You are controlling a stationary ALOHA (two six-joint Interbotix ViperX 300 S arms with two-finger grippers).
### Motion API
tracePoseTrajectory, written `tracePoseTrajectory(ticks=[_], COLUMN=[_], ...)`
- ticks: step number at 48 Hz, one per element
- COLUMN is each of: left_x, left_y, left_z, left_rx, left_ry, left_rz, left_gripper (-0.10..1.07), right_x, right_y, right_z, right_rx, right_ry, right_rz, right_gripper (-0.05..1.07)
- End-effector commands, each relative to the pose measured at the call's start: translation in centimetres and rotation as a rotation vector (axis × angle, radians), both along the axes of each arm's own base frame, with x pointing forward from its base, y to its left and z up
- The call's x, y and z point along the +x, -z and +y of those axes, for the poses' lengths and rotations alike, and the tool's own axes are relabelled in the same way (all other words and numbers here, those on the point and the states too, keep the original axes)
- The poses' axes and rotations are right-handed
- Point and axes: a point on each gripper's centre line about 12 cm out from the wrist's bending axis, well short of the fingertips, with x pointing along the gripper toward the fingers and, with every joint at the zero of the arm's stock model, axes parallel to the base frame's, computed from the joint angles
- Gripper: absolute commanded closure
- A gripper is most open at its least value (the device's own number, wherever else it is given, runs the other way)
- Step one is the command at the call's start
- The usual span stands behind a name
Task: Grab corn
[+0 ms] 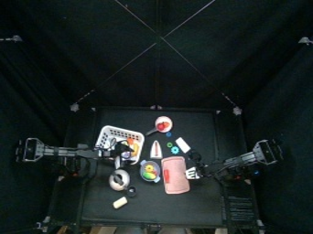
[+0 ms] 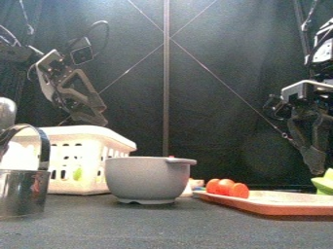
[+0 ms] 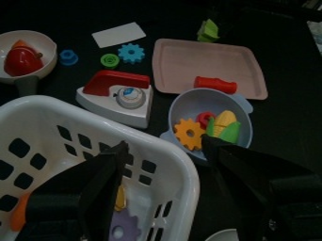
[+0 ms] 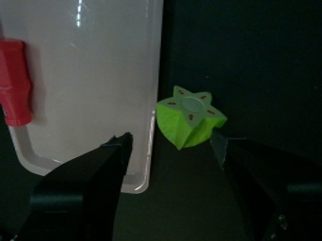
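The corn, a yellow piece with green husk, lies in a grey bowl beside an orange gear. From above, that bowl sits at the table's middle front. My left gripper hangs open over the rim of a white basket, short of the bowl and holding nothing. My right gripper is open above the edge of a pink tray, next to a green star fruit. In the front view the corn is hidden inside the bowl.
A red and white toy iron lies right of the basket, behind the bowl. A small bowl with a red piece, a blue gear and a white card sit beyond. A metal cup stands at the front left.
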Motion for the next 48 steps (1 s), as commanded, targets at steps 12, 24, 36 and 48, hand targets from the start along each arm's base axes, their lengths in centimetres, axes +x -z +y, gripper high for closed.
tracePoseTrajectory(ticks=[12,24,36,48], left_x=[0.4,2.2,5.8,9.1], left_y=[-0.5,0.1,1.8,2.3], left_z=[-0.5,-2.2,-3.6,-5.6], left_rx=[0.017,0.112,0.136,0.122], left_ry=[0.031,0.171,0.25,0.276], left_rz=[-0.03,-0.003,0.069,0.151], left_gripper=[0.01,0.01,0.02,0.02], right_x=[1.3,3.0,4.4,5.3], right_y=[-3.1,-6.0,-7.1,-8.3], right_z=[-0.2,-2.3,-5.5,-8.9], right_rx=[-0.016,-0.147,-0.334,-0.47], right_ry=[-0.023,-0.068,-0.161,-0.239], right_rz=[-0.119,-0.235,-0.345,-0.458], right_gripper=[0.05,0.05,0.05,0.05])
